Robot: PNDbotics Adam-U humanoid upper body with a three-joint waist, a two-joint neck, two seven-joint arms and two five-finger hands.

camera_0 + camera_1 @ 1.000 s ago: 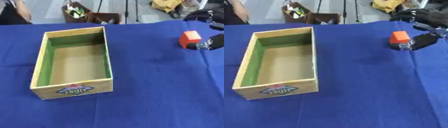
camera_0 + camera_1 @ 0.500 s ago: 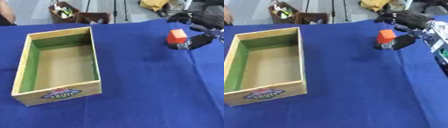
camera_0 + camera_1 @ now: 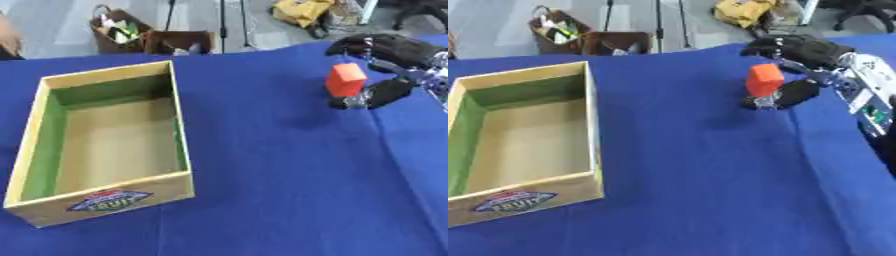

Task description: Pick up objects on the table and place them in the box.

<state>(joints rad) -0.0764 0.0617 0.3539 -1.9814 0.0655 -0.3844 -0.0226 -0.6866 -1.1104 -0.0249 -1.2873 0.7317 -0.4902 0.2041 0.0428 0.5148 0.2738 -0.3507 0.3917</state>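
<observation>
Block [image 3: 764, 79] first: a small orange cube sits in the right hand [image 3: 798, 70], at the far right of the blue table [image 3: 702, 190], well apart from the box [image 3: 588, 125]. The fingers curve over it from behind and above, and the thumb comes up from below, so the block is pinched between them. Whether it is clear of the cloth or just touching it cannot be told from either eye view; a dark shadow lies on the cloth just below and to the left.

As for handling, it looks like a rigid, light piece (foam or painted wood, by the flat matte faces and crisp edges). Judging by that, it should neither deform nor break, and its weight should not trouble the hand. The faces look smooth, so a slip is the likelier fault, especially if the pinch lands on an edge or corner and the cube twists. The safest hold would be on two opposite flat faces, pads square to them, roughly mid-height. From here the grasp seems to sit toward the lower and back part, with most of the cube showing in front of the hand.

The box lies at the left, open and empty, with green inner walls, a bare floor and a label on its near end. The left hand shows in neither view.
</observation>
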